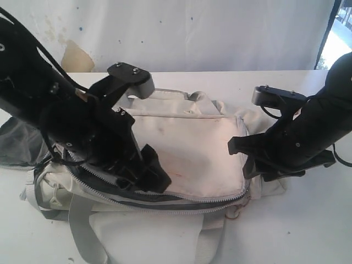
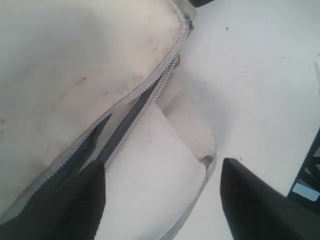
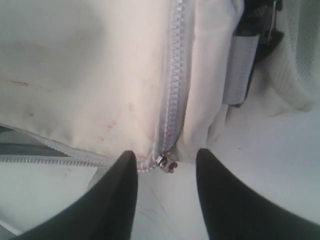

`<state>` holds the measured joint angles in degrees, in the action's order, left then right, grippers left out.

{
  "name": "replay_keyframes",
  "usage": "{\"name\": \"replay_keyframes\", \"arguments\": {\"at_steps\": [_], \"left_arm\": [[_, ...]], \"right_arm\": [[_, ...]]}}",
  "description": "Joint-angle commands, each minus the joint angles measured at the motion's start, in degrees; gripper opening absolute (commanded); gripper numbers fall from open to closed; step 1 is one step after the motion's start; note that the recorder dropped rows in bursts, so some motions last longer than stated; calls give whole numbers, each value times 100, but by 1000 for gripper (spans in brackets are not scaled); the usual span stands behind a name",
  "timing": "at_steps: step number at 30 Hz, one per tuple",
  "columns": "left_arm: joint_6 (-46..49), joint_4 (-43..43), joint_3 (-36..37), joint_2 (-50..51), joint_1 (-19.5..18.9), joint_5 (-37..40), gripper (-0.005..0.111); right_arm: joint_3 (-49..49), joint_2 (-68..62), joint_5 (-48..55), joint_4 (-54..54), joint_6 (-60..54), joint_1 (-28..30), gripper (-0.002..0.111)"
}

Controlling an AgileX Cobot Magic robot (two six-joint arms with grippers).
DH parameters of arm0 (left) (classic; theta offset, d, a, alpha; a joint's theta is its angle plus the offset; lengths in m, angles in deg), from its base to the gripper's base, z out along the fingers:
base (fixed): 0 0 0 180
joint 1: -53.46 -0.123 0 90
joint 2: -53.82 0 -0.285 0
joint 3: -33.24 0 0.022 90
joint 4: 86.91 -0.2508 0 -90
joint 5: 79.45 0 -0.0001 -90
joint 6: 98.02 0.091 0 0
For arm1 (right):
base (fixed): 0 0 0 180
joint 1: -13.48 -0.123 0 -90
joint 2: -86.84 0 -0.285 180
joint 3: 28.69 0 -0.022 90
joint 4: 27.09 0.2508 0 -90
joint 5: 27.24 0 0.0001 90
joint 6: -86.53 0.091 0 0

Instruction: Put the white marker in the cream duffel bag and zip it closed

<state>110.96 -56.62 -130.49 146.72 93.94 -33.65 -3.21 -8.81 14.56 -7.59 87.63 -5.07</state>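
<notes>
A white table (image 1: pixel 308 220) was seen to fill the scene, its far edge met by a pale backdrop (image 1: pixel 220 33). Bare surface was left open to the right of the load and in front of it. The cream duffel bag (image 1: pixel 192 143) was laid across the middle, its top faintly smudged with red. The left arm (image 1: pixel 82 126) was positioned over the bag's left half, and the right arm (image 1: pixel 319 132) was angled in at the bag's right end.

Along the near long edge the zipper (image 2: pixel 150 95) was found parted, with the two rows of teeth spread and dark lining (image 2: pixel 87 145) exposed between them. Past the right-hand corner, along the short end, the teeth were seen meshed. A grey webbing strap (image 2: pixel 187 120) was draped just beside the open edge and onto the table.

The left gripper (image 2: pixel 162 167) was held spread wide, with nothing pinched between its fingers (image 2: pixel 75 200). One finger was set over the opening by the lining, the other over bare table clear of the bag. The right gripper (image 3: pixel 165 152) was held with its jaws apart. The small metal zipper pull (image 3: pixel 166 163) lay in the gap at the bag's corner and was gripped by neither tip. The white marker could not be made out in any view.
</notes>
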Motion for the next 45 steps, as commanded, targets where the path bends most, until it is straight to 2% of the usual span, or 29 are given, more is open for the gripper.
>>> {"name": "replay_keyframes", "arguments": {"at_steps": [1, 10, 17, 27, 42, 45], "left_arm": [[191, 401, 159, -52, 331, -444, 70], [288, 757, 466, -52, 720, -1137, 70], [288, 827, 527, -52, 723, -1189, 70], [288, 827, 527, -52, 723, -1508, 70], [288, 827, 527, -41, 723, -1497, 70], [288, 827, 527, -41, 723, -1506, 70]], "right_arm": [[-29, 37, -263, -261, 96, 29, 46], [-18, -266, -648, -292, 203, 29, 46], [-18, -388, -717, 75, 150, 29, 33], [-18, -401, -735, 256, 58, 29, 33], [-18, -991, -1116, 155, 22, 29, 33], [-18, -991, -1221, 155, 22, 29, 27]]}}
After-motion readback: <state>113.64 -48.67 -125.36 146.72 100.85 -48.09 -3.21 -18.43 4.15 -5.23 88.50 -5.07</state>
